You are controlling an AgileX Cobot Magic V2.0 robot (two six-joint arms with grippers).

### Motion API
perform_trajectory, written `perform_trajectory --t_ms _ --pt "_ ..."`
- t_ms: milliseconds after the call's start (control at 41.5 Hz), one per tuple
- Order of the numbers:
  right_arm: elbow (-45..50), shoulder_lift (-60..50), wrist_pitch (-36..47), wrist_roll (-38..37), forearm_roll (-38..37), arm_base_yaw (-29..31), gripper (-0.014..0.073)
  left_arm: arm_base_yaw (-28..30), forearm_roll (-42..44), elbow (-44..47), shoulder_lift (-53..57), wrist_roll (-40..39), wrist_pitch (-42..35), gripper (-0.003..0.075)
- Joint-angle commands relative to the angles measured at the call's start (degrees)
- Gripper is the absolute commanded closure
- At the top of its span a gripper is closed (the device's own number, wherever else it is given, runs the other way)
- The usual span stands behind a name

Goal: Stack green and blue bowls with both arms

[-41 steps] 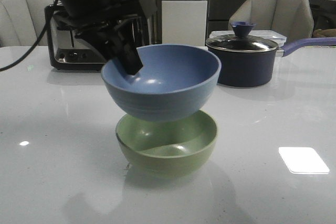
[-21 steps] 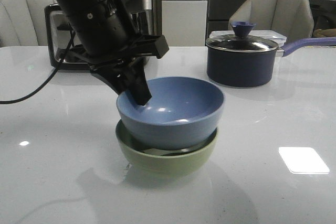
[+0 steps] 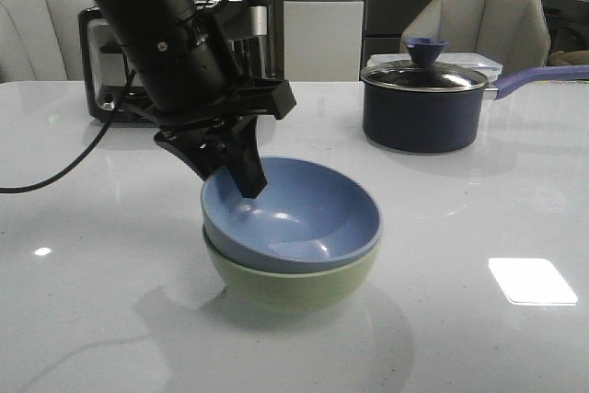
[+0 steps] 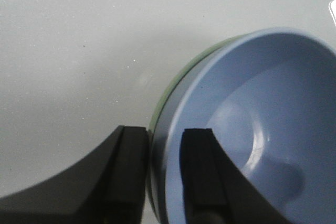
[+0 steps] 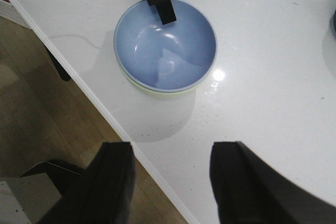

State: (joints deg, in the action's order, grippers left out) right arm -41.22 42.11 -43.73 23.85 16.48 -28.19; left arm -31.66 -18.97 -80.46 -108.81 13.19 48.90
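Observation:
The dusty blue bowl (image 3: 308, 218) sits nested inside the pale green bowl (image 3: 294, 284) near the middle of the table, only the green rim and lower wall showing. My left gripper (image 3: 241, 186) reaches down from the left and is opening around the blue bowl's near-left rim. In the left wrist view, one finger is outside the blue bowl (image 4: 262, 119) and one inside, with a sliver of the green bowl (image 4: 170, 93) beside them. My right gripper (image 5: 170, 150) hangs open and empty high over the table's front edge, looking down on the blue bowl (image 5: 168, 45).
A dark navy lidded saucepan (image 3: 423, 108) with a long handle stands at the back right. A toaster (image 3: 115, 85) sits at the back left behind the left arm. The table's front edge (image 5: 105, 109) drops to a wooden floor. Chairs stand behind the table.
The left gripper has lowered the blue bowl from above the green bowl down into it; it now sits nested, with the gripper lower and opening to release the rim.

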Motion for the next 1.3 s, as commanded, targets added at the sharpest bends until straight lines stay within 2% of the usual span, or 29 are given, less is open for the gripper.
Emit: perform_trajectory --t_ms 0,241,434,579,964,1278 --pt "-1.5 -0.1 3.5 0.4 0.6 -0.1 0.0148 -0.5 -1.1 -2.2 2.9 -0.1 -1.3 0.0354" --pt "-1.5 -0.1 3.5 0.4 0.6 -0.1 0.0148 -0.5 -0.7 -4.2 8.5 -0.1 -0.3 0.0346" --pt "-1.5 -0.1 3.5 0.4 0.6 -0.1 0.0148 -0.5 4.4 -2.9 18.2 -0.1 1.7 0.0347" --pt "-1.5 -0.1 3.5 0.4 0.6 -0.1 0.0148 -0.5 4.4 2.5 26.9 -0.1 1.8 0.0348" --pt "-1.5 -0.1 3.8 0.4 0.8 -0.1 0.0148 -0.5 6.8 24.7 53.7 -0.1 1.7 0.0348" --pt "-1.5 -0.1 3.6 0.4 -0.1 0.0 0.0148 -0.5 10.5 36.1 70.5 -1.1 1.7 0.0348"
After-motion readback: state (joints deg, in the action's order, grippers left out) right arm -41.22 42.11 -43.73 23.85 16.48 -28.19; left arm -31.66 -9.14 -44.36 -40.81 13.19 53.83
